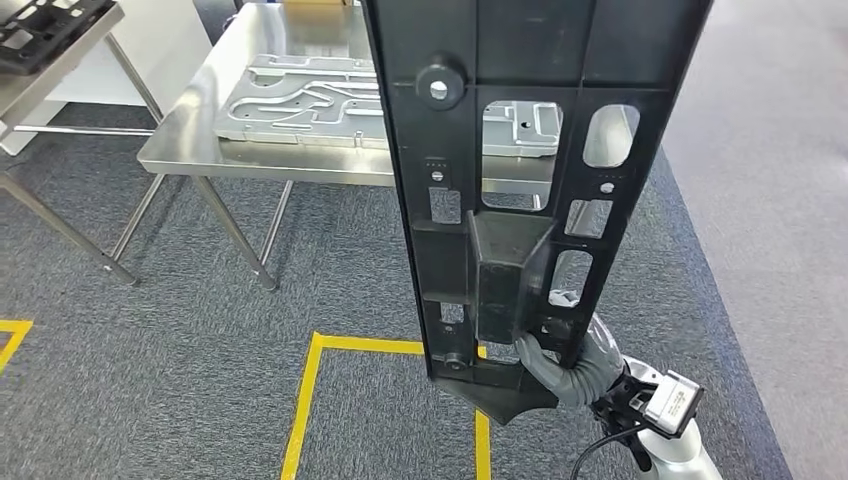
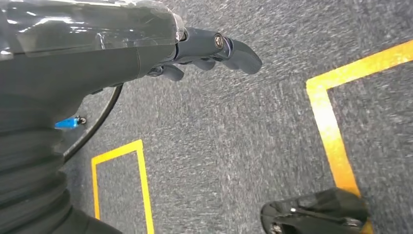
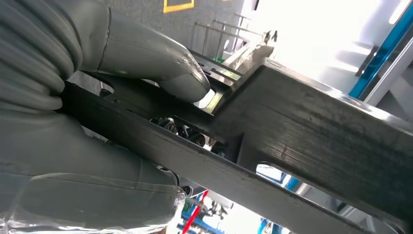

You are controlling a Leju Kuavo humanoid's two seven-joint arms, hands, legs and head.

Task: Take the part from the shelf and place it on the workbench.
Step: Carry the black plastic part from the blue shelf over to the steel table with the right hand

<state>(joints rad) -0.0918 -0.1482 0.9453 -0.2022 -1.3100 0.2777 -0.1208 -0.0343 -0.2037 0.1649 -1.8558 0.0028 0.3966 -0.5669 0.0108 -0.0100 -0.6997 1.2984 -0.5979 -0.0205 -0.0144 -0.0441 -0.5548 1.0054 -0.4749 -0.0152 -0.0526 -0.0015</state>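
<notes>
A long black plastic part (image 1: pixel 520 170) with cut-outs and a boxy block stands upright in front of me, reaching past the top of the head view. My right hand (image 1: pixel 572 362) grips its lower end, thumb wrapped over the rim. The right wrist view shows that hand (image 3: pixel 87 122) clamped on the part's black rail (image 3: pixel 302 126). My left hand (image 2: pixel 204 51) hangs over the carpet, fingers loosely curled and holding nothing. The steel workbench (image 1: pixel 190 140) stands ahead, partly hidden behind the part.
A grey machined metal plate (image 1: pixel 300 100) lies on the workbench. Another table (image 1: pixel 60 50) with a black part stands at far left. Yellow tape lines (image 1: pixel 310 390) mark the grey carpet below.
</notes>
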